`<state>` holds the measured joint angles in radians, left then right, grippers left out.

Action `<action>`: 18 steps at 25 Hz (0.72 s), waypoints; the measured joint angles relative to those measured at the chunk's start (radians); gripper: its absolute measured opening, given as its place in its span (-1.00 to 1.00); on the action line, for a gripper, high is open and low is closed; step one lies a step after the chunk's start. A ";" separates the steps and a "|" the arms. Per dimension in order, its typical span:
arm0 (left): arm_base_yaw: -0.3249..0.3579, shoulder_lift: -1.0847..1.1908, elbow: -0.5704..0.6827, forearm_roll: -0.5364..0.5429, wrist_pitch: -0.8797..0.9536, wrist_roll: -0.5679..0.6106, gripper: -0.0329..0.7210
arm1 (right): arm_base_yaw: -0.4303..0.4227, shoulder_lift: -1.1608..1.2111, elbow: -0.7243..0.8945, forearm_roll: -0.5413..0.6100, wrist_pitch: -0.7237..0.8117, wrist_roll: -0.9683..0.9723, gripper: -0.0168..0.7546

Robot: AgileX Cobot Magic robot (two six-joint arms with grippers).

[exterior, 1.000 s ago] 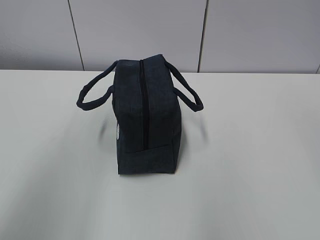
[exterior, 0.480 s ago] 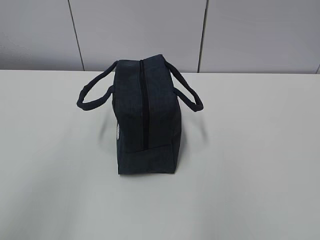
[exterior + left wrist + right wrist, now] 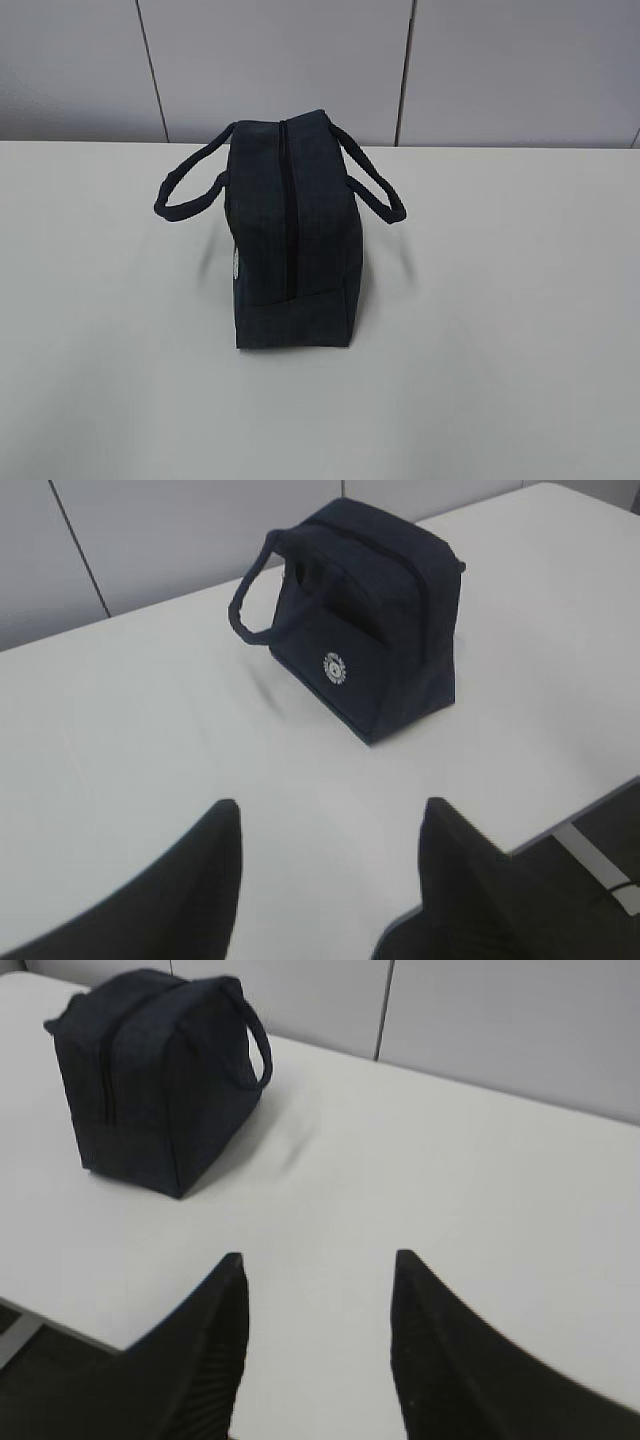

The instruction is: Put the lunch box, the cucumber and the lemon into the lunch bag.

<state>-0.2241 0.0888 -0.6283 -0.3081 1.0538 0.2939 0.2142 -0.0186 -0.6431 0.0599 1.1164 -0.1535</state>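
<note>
In the exterior view the lunch bag [image 3: 292,240] stands upright on the white table [image 3: 500,330], a little left of centre and towards the far side. Its narrow end faces the camera, and the closed zipper [image 3: 288,210] runs over the top and down that end. One loop handle [image 3: 187,190] hangs out to the left, the other handle [image 3: 372,182] to the right. Grey wall panels [image 3: 280,60] stand behind the table. Neither tool shows here, and no lunch box, cucumber or lemon is in sight.

In the left wrist view the left tool [image 3: 330,880] is spread, its two dark fingers [image 3: 200,880] apart with bare table between them, holding nothing. The bag sits far ahead and well apart from it, its round white logo [image 3: 334,667] on the near side panel.

In the right wrist view the right tool [image 3: 318,1345] is likewise spread and empty above the near table edge. The bag stands at the far left, well apart from the fingers [image 3: 205,1350].
</note>
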 joint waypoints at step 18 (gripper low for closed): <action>0.000 -0.077 0.110 0.085 0.078 -0.051 -0.04 | 0.000 0.000 0.131 -0.022 0.060 0.042 -0.05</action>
<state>-0.2241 0.0120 -0.5180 -0.2226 1.1315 0.2426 0.2142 -0.0186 -0.5120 0.0376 1.1766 -0.1117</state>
